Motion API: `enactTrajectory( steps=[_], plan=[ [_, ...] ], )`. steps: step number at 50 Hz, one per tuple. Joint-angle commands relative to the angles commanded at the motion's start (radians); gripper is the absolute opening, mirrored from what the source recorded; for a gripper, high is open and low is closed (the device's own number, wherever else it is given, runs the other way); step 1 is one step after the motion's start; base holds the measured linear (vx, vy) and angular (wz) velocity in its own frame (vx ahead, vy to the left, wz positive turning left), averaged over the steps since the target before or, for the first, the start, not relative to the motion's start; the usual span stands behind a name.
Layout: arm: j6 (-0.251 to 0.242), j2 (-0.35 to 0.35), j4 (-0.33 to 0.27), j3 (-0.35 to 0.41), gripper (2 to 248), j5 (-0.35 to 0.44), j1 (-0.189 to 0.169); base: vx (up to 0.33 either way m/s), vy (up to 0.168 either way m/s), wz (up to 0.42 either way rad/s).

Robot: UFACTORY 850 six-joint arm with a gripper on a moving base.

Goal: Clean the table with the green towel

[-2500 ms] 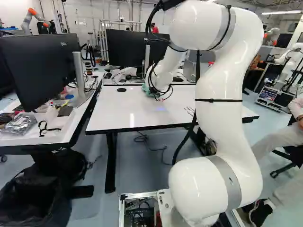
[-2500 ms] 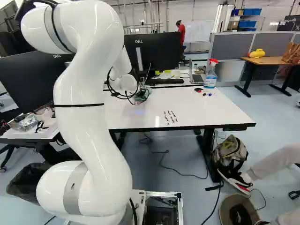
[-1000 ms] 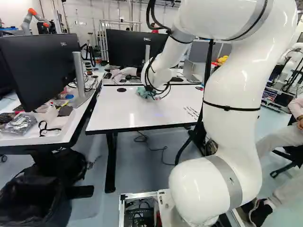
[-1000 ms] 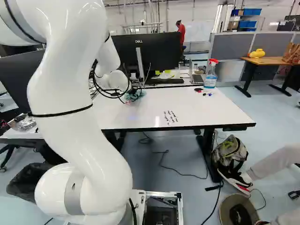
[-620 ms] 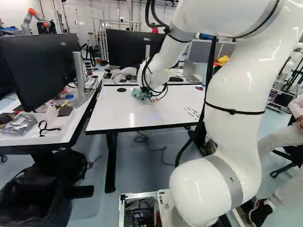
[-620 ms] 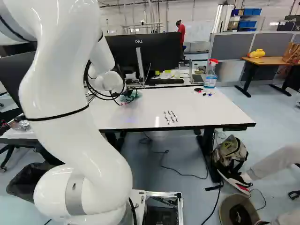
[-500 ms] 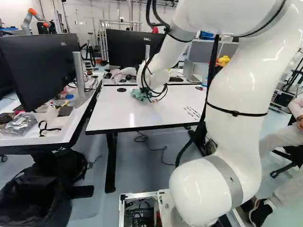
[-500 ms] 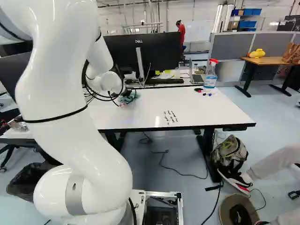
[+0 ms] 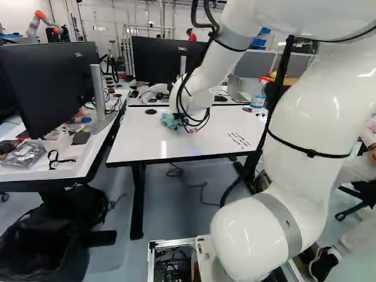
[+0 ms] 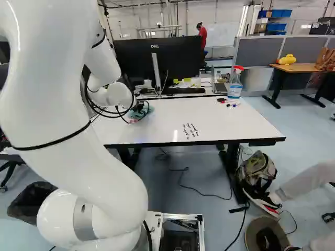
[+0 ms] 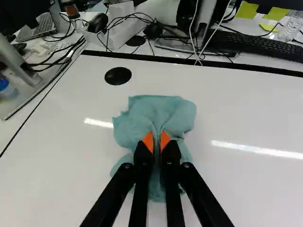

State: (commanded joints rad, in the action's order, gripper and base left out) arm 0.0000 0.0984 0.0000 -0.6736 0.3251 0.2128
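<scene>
Orange-padded, the two fingers (image 11: 148, 142) clench one green towel (image 11: 161, 111) near the tabletop's (image 10: 235, 120) far left corner, close to one black disc (image 11: 118, 75). One spray bottle (image 10: 235, 84) stands by the far right corner; the pens (image 10: 232, 105) beside it are too small to count.

It's bright in here, with light spread evenly over the white tabletop (image 11: 236, 109) and gleaming off the glossy arm (image 9: 305, 117). Taking twelve as straight ahead in the wrist view, glare streaks the surface at ten and three o'clock from the towel (image 11: 156, 111); the floor (image 10: 204, 167) underneath looks dimmer.
</scene>
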Motion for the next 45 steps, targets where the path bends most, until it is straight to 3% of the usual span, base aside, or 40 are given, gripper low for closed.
enactTrajectory(
  steps=[16, 45],
  plan=[
    [0.0, -0.076, 0.0, 0.081, 37, 0.0, -0.005, 0.0, 0.0, 0.0],
    [0.0, -0.078, 0.0, 0.082, 37, 0.0, -0.004, 0.0, 0.0, 0.0]
  ],
)
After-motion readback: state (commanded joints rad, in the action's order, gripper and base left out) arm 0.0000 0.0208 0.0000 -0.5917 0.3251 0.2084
